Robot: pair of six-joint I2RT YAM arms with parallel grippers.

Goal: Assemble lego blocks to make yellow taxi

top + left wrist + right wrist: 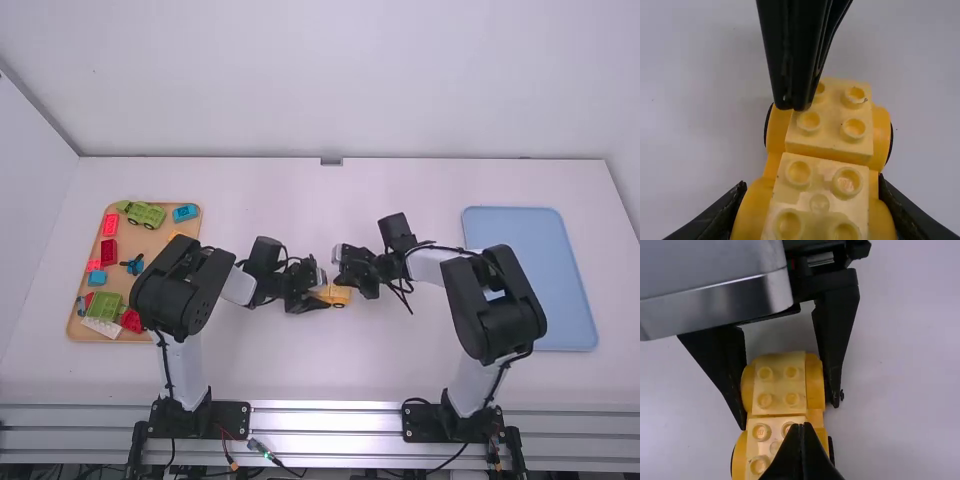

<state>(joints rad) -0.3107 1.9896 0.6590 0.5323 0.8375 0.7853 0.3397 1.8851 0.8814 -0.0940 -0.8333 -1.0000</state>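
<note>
Taxi base (837, 147) sits upright on the table, its studs facing up for the bricks you have yet to add. Your left gripper (789, 416) pinches its left end, one finger along each flank, probably so pressing from above can't skid it. Over its right end, your right gripper (801, 426) points down with fingers pressed together and empty, likely to push rather than grasp; you can't tell whether they touch it. You've got pale yellow, round-studded tops over deeper yellow, bulging plastic sides, against straight, tapering black fingers. Well left of the base, your tan tray (150, 243) carries loose bricks; well right lies your flat, round-cornered blue tray (540, 225).
</note>
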